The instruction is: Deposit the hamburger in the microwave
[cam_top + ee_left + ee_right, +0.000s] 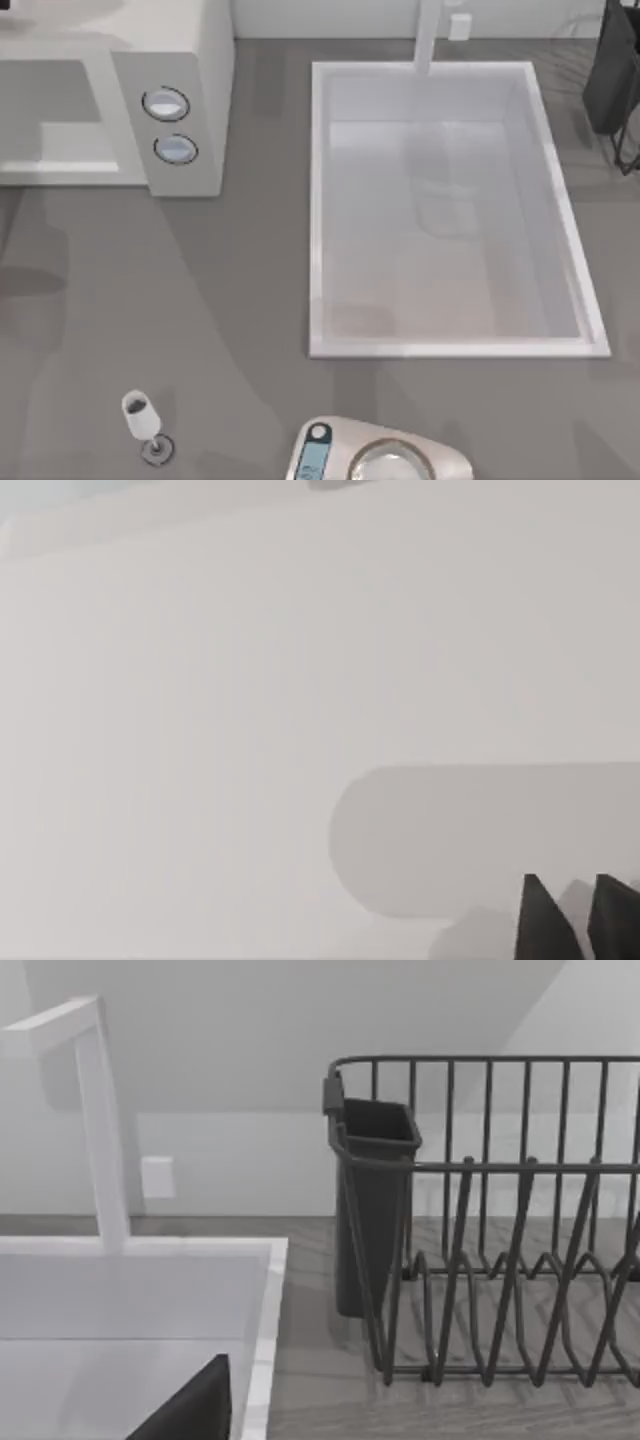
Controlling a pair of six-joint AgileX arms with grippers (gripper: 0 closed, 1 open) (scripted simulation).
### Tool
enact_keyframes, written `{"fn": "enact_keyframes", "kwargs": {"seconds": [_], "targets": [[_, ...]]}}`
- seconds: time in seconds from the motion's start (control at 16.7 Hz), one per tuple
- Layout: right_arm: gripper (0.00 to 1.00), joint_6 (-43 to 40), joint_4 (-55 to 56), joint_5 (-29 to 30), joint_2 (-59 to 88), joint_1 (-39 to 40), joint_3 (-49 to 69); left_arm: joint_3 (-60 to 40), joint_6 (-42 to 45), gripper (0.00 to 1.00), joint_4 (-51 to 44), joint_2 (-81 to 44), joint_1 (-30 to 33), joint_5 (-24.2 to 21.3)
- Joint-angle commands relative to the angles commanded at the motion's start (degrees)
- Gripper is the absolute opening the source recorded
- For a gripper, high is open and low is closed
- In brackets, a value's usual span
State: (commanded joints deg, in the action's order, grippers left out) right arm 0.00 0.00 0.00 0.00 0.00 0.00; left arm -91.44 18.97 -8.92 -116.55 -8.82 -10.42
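The microwave (pixel 185 110) stands at the table's back left, a white box with a grey front opening (pixel 50 110) and two round silvery-blue knobs (pixel 166 104) on its side panel. The hamburger is out of view. In the left wrist view, my left gripper (pixel 580 915) shows as dark tips close to a plain white surface bearing a grey rounded patch (pixel 480 840). In the right wrist view, a dark part of my right gripper (pixel 190 1410) hangs over the sink's corner, facing the dish rack.
A white sink basin (pixel 318 200) with a faucet (pixel 430 35) takes up the middle right. A dark wire dish rack (pixel 500 1260) with a cutlery cup (pixel 370 1200) stands at the back right. A wine glass (pixel 140 415) and a kitchen scale (pixel 380 455) sit near the front edge.
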Motion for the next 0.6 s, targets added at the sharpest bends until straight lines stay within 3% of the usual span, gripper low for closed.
{"fn": "enact_keyframes", "kwargs": {"seconds": [0.36,0.6], "targets": [[1.00,0.0,0.0,0.0,0.0,0.0,0.0,-9.8,-9.9,0.00,26.2,-23.3,0.3,-1.2],[1.00,0.0,0.0,0.0,0.0,0.0,0.0,-11.0,-14.1,0.00,34.7,-31.6,-0.3,-1.0]]}}
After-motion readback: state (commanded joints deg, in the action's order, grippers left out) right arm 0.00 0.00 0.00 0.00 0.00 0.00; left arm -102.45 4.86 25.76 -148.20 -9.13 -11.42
